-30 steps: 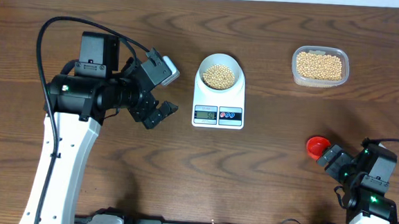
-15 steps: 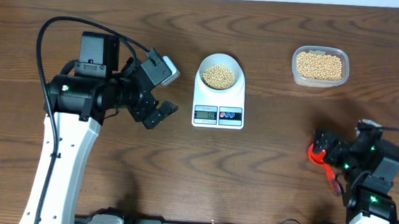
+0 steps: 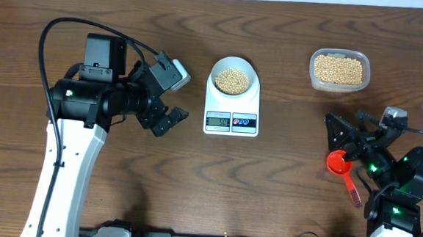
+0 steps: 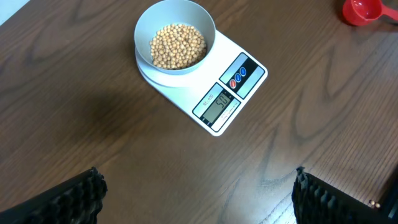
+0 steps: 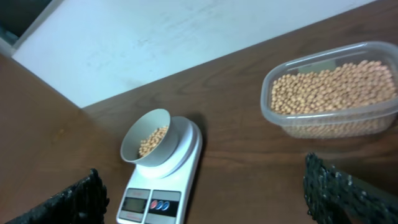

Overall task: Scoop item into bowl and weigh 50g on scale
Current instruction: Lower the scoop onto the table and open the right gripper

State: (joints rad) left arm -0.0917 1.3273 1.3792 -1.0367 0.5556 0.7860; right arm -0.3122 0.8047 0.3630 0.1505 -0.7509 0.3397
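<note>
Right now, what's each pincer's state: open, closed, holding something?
Left pincer: open, holding nothing.
Right pincer: open, holding nothing; red scoop not gripped.

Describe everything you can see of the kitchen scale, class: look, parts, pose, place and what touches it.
The scale is a flat white rectangle, plastic by its look, lying level on the brown wooden table. Its front edge carries a small grey display showing dark digits too small to read surely, and beside it one red and two blue round buttons. Its round platform bears a small pale bowl partly filled with tan beans. Nothing else touches it.
</note>
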